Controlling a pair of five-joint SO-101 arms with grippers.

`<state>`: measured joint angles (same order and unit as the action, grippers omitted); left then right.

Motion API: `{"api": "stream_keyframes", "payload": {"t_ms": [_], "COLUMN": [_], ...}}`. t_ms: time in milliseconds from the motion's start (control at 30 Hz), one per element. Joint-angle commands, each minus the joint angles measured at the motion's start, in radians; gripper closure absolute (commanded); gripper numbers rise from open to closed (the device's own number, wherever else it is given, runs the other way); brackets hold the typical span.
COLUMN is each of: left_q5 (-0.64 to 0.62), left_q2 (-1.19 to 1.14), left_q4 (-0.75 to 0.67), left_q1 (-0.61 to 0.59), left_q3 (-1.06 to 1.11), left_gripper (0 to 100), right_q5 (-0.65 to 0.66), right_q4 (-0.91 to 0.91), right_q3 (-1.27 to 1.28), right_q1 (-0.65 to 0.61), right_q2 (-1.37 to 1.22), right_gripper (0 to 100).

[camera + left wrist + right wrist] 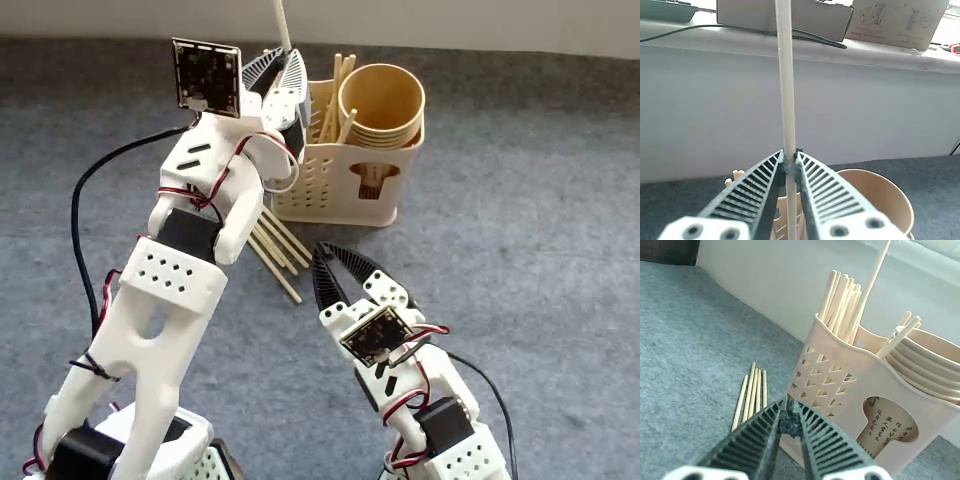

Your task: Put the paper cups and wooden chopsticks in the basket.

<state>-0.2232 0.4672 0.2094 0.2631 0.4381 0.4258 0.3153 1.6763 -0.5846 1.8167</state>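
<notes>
My left gripper [279, 78] [790, 155] hangs over the back left corner of the cream basket [345, 185] [840, 385], shut on one wooden chopstick [282, 25] [785, 75] held upright, its lower end down among the chopsticks standing in the basket [335, 95] [840, 300]. Stacked paper cups [382, 100] [880, 200] [925, 360] sit in the basket's right side. Several loose chopsticks [277, 245] [752, 392] lie on the carpet by the basket's front left corner. My right gripper [322, 255] [789, 407] is low in front of the basket, shut and empty, just right of the loose chopsticks.
Grey carpet [530, 250] covers the table, with free room right of the basket and in front of it. A pale wall [865, 110] runs behind the basket. The left arm's body [190, 250] covers part of the loose chopsticks.
</notes>
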Motion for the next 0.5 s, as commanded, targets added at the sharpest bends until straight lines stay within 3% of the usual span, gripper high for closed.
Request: {"api": "stream_keyframes", "payload": {"t_ms": [0, 233, 367, 467], "left_q5": [0.032, 0.032, 0.026, 0.029], "left_q2": [0.005, -0.024, -0.041, -0.008], "left_q4": [-0.025, -0.017, 0.091, 0.147], "left_q1": [-0.010, -0.058, -0.074, -0.073], "left_q3": [-0.024, -0.015, -0.027, -0.027], "left_gripper": [99, 99, 88, 87], "right_q5": [0.009, 0.009, 0.009, 0.009], "right_q4": [0.004, 0.004, 0.004, 0.004], "right_q3": [0.097, 0.097, 0.097, 0.097], "right_q1": [0.005, 0.005, 0.005, 0.005], "right_q2": [0.008, 0.008, 0.008, 0.008], "right_gripper": [99.2, 99.2, 99.2, 99.2]}}
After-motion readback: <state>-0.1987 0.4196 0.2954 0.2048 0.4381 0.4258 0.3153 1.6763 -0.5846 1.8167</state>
